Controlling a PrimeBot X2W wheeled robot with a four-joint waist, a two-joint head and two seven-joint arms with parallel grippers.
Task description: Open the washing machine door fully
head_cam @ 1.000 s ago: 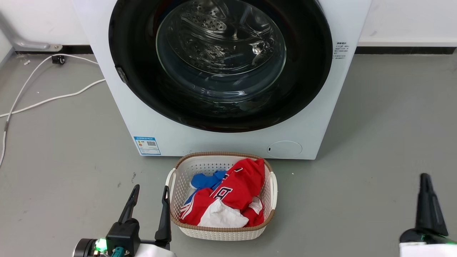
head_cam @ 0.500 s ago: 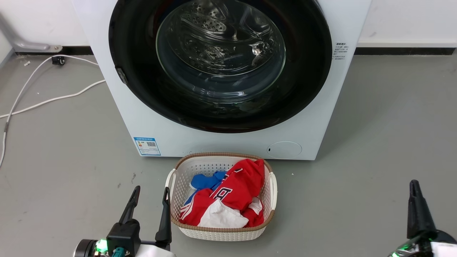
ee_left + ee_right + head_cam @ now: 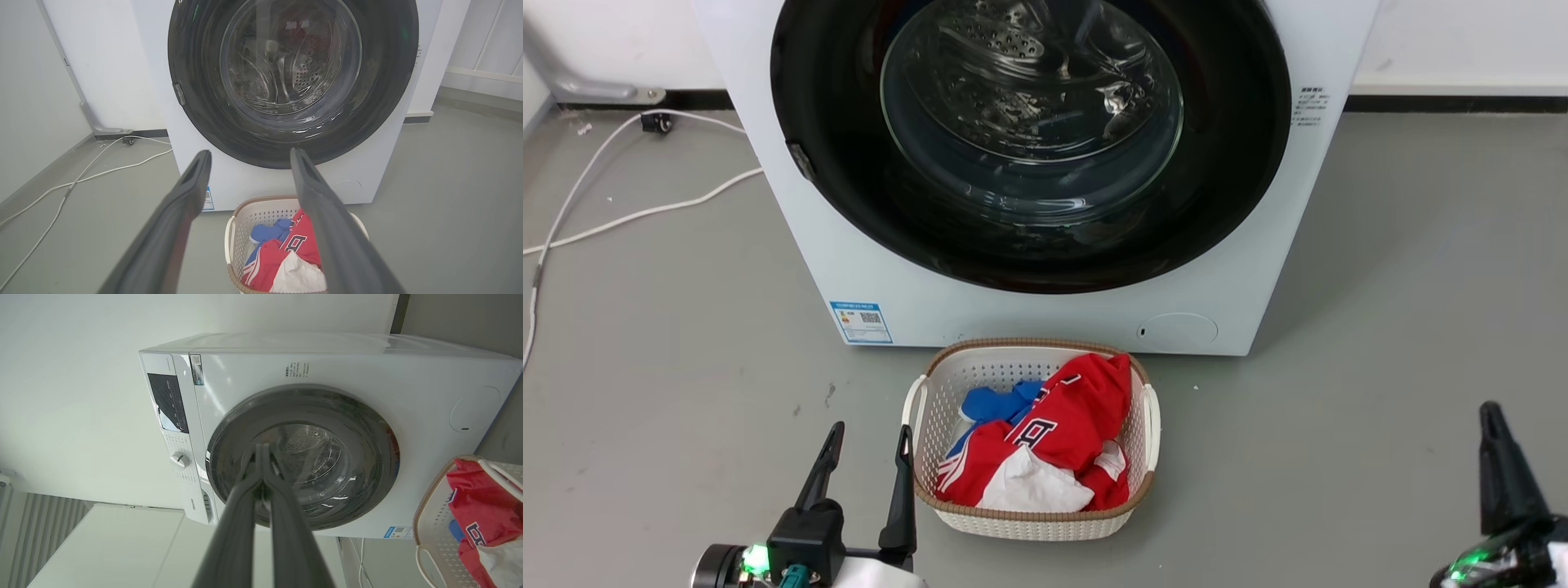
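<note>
Since the earlier frame, my right gripper [image 3: 1492, 412] sits slightly further right, near right, its fingers pressed together on nothing. My left gripper [image 3: 871, 429], near left, has its jaws wide and empty. I see the washing machine door [image 3: 1029, 122] shut on the washing machine [image 3: 1013, 314], far centre, behind the laundry basket [image 3: 980, 384].

The washing machine [image 3: 1054, 314] is white, and its door [image 3: 1241, 163] is glossy black around clear glass. Behind the glass, the steel drum [image 3: 1005, 41] is dotted with holes. A blue label [image 3: 861, 322] sits at the front's 7 o'clock. The basket [image 3: 1152, 425] is white lattice with a brown woven rim. It holds a red shirt [image 3: 1078, 408] with white stripes and lettering, a blue cloth [image 3: 992, 404] at 10 o'clock and a white cloth [image 3: 1033, 490] at 6. The floor [image 3: 1380, 327] is grey and the cable [image 3: 645, 215] white. The left hand [image 3: 870, 428] and right hand [image 3: 1492, 416] are black.
</note>
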